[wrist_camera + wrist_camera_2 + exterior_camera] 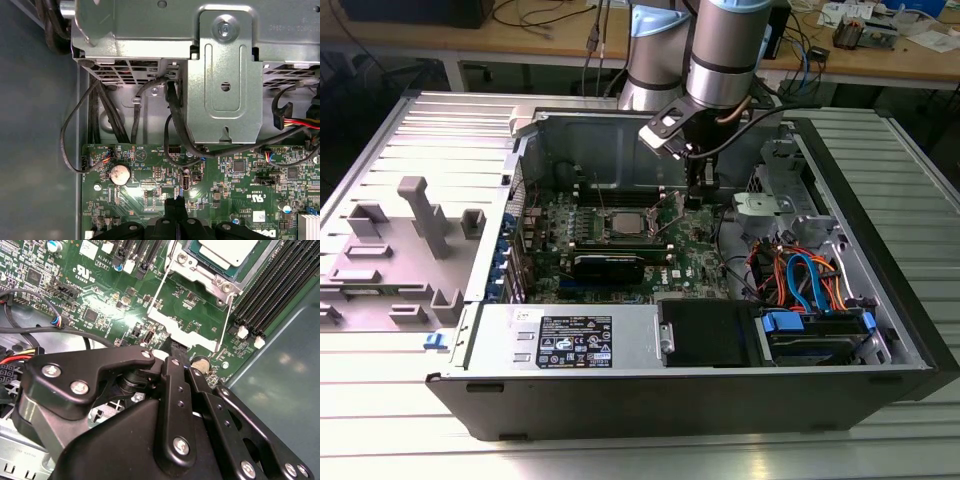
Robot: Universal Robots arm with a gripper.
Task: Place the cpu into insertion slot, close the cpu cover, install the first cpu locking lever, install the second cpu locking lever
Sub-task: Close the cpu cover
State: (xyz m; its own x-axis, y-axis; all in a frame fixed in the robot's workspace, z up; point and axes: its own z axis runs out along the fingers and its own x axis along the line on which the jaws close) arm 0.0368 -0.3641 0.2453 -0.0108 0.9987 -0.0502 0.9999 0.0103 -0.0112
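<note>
Closest to the lens in both wrist views, and hanging inside the case in the exterior view, was the claw (pixel 174 351) (pixel 175 201) (pixel 697 195). Its black linkage bars carried bright screws. Its two fingertips were pressed together with only a hairline seam between them, and nothing showed pinched there. It hung over the green circuit board (pixel 100 295) (pixel 150 187); whether the tips touched the board I could not tell.

In the second wrist view the cpu (pixel 227 249) lay in the insertion slot (pixel 181 260) with its dull silver top upward. The cpu cover (pixel 207 276) looked to be standing open beside it as a silver frame. The claw stood near that slot but apart from it, touching neither chip nor frame. Long black memory slots (pixel 272 282) ran just beside the slot. The locking levers stood raised.

In the first wrist view a round coin battery (pixel 120 174) sat on the board near the fingertips. Black cables (pixel 70 142) looped down from under a grey metal bracket (pixel 225 75).

In the exterior view the arm reached down into the open computer case (pixel 670 405), which lay on its side on the ribbed metal table (pixel 390 420). The claw hovered to the exterior view's right of the slot. A labelled power supply (pixel 570 340) filled the case's near edge, with blue and orange cables (pixel 810 280) bundled toward the exterior view's right. A grey moulded fixture (pixel 420 215) stood outside the case on the exterior view's left.
</note>
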